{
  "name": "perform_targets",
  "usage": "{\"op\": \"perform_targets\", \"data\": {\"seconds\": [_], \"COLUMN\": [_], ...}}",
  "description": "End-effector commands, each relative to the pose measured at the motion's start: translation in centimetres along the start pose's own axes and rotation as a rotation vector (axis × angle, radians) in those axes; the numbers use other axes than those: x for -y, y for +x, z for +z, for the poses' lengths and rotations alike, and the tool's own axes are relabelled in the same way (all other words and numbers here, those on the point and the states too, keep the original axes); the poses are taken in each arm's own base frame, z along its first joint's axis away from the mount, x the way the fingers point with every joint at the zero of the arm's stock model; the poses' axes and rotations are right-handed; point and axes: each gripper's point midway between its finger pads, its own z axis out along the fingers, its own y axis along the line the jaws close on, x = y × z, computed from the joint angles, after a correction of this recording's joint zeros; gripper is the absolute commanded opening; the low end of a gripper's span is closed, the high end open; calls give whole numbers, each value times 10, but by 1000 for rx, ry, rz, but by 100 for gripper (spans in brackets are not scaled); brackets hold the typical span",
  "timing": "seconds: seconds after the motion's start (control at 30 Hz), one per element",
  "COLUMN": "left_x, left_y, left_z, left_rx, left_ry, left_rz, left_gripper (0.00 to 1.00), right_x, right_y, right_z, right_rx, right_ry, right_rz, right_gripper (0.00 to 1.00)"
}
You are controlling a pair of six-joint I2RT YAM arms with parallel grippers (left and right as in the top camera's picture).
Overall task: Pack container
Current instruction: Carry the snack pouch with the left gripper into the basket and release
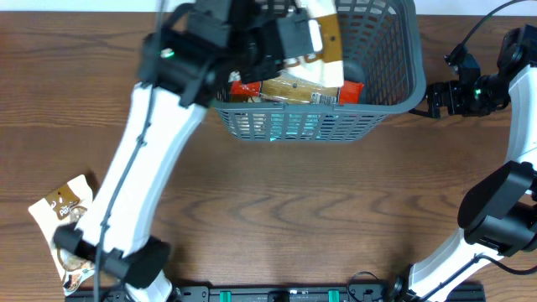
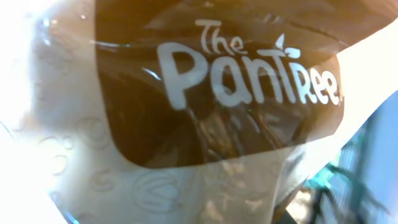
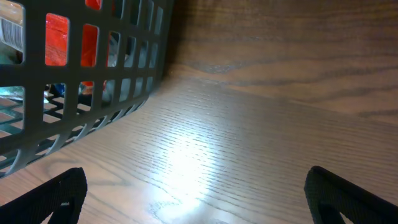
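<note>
The container (image 1: pixel 409 59), a grey-blue lattice basket, stands at the far side of the table (image 1: pixel 319 218), right of centre, with red packs (image 1: pixel 246 86) and a tan pack (image 1: pixel 294 88) lying inside. The white left arm (image 1: pixel 143 168) reaches from the near left corner over the basket's left part, and the left jaws hold a brown-and-white snack pack (image 1: pixel 329 38) above it. The right jaws sit just beside the basket's right wall, while another snack pack (image 1: pixel 63 210) lies on the table at the near left, partly under the arm.
</note>
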Motion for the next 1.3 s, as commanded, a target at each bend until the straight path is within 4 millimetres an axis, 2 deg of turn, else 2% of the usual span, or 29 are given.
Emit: {"op": "perform_targets", "data": {"seconds": [0.0,0.1,0.27,0.33,0.37,0.47,0.6,0.63,0.7,0.8,0.87,0.97,1.03,1.13,1.27], "left_x": [-2,-3,8,12,15,18,17,16,10,-8,-24,-47,-56,-63,-59], "left_y": [4,21,70,87,97,111,112,110,105,93,83,64,60,74,129], "left_z": [32,65,121,136,142,148,142,138,122,83,51,-8,-41,-91,-156], "left_rx": [-1,-31,-129,-163,-183,-214,-222,-222,-226,-231,-223,-194,-187,-244,-428], "left_ry": [17,37,118,141,155,171,165,165,141,55,-30,-174,-243,-355,-537], "left_rz": [44,28,-71,-132,-156,-219,-265,-265,-259,-240,-224,-205,-205,-299,-592], "left_gripper": [6,6,7,13,17,40,63,66,73,81,85,91,93,99,99], "right_x": [0,0,-1,-1,-1,-2,-2,-2,-2,-2,-3,-4,-5,-6,-6], "right_y": [0,0,1,1,0,1,1,1,1,1,1,0,-1,-2,-2], "right_z": [-4,-4,-4,-4,-4,-4,-4,-4,-4,-4,-4,-4,-4,-4,-4], "right_rx": [13,13,9,10,11,9,9,8,8,9,11,14,18,23,22], "right_ry": [-5,-5,-8,-9,-9,-13,-13,-13,-13,-14,-17,-24,-31,-35,-36], "right_rz": [7,7,9,9,8,10,10,10,11,10,10,9,9,8,8], "right_gripper": [99,99,99,99,99,99,99,99,99,99,99,99,99,99,99]}}
